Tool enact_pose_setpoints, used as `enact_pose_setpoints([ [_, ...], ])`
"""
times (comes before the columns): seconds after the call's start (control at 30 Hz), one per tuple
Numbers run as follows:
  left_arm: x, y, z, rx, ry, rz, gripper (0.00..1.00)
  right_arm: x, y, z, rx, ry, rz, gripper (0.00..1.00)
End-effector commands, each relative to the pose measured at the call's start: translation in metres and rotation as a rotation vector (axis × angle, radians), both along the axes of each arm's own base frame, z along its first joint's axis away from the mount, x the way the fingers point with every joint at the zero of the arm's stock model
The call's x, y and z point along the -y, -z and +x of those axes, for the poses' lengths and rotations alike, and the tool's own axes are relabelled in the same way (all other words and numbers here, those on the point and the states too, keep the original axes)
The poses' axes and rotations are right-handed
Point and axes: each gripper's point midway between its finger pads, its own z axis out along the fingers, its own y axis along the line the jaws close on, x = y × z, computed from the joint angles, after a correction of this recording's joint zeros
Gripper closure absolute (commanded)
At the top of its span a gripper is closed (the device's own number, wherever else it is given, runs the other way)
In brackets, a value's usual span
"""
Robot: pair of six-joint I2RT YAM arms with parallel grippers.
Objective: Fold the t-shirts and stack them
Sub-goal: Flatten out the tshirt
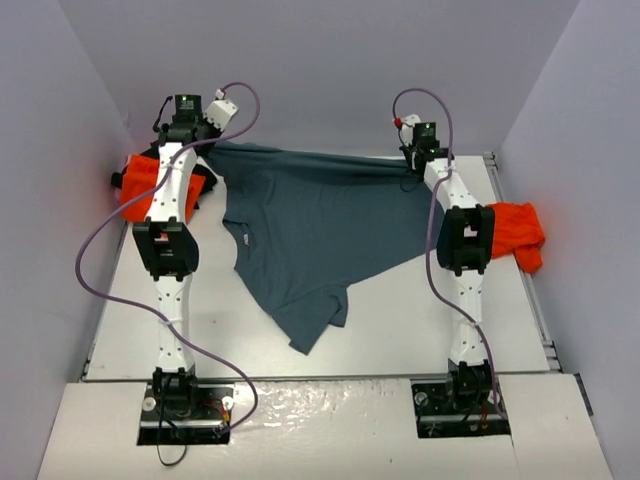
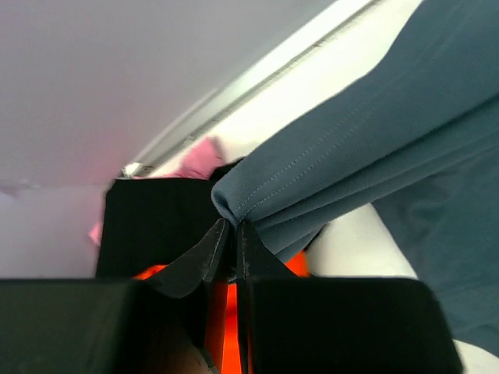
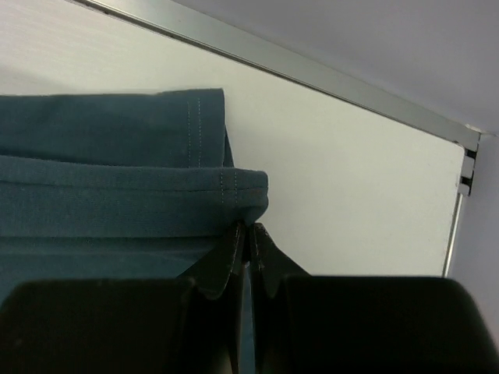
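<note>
Soft teal t-shirt (image 1: 320,235) (stitched hem), left end effector (image 2: 236,234), right end effector (image 3: 248,234) pinching it

Slate-blue t-shirt (image 1: 330,225): matt knit cloth, soft drape, double-stitched hem clear in both wrist views. Orange t-shirt at far left (image 1: 140,185) and orange t-shirt at right (image 1: 515,235): same matt cloth, crumpled. Black cloth (image 1: 207,185) beside the left orange one: matt, weave unreadable. Table (image 1: 400,320): white, smooth, faint sheen. Edge rail (image 3: 312,74): dull silver, looks like brushed metal. Left gripper (image 2: 235,234) and right gripper (image 3: 248,234): matt black plastic, thin tips slightly shinier. Arm links (image 1: 172,195): smooth white plastic, black housings at the joints. Cables (image 1: 95,270): purple, smooth sheath. Walls (image 1: 330,60): flat matt grey-lilac.
</note>
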Motion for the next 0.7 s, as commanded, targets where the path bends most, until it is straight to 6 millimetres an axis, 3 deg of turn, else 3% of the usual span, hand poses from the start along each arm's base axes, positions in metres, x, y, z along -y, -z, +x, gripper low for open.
enact_pose_setpoints([
  [0.0, -0.076, -0.112, 0.010, 0.307, -0.161, 0.153, 1.00, 0.034, -0.075, 0.028, 0.215, 0.110, -0.118, 1.00],
  [0.13, -0.046, -0.125, -0.001, 0.302, -0.108, 0.057, 1.00, 0.023, -0.048, 0.031, 0.184, 0.090, -0.150, 1.00],
  [0.33, -0.011, -0.144, -0.029, 0.271, -0.060, 0.024, 1.00, 0.026, -0.044, 0.047, 0.231, 0.089, -0.189, 1.00],
  [0.47, 0.021, -0.143, -0.045, 0.223, -0.021, 0.034, 1.00, 0.025, -0.056, 0.060, 0.301, 0.072, -0.230, 1.00],
  [0.57, 0.037, -0.148, -0.059, 0.207, 0.001, 0.054, 1.00, 0.038, -0.059, 0.061, 0.313, 0.088, -0.238, 1.00],
  [0.67, 0.049, -0.147, -0.063, 0.203, 0.019, 0.055, 1.00, 0.048, -0.048, 0.055, 0.279, 0.089, -0.218, 1.00],
])
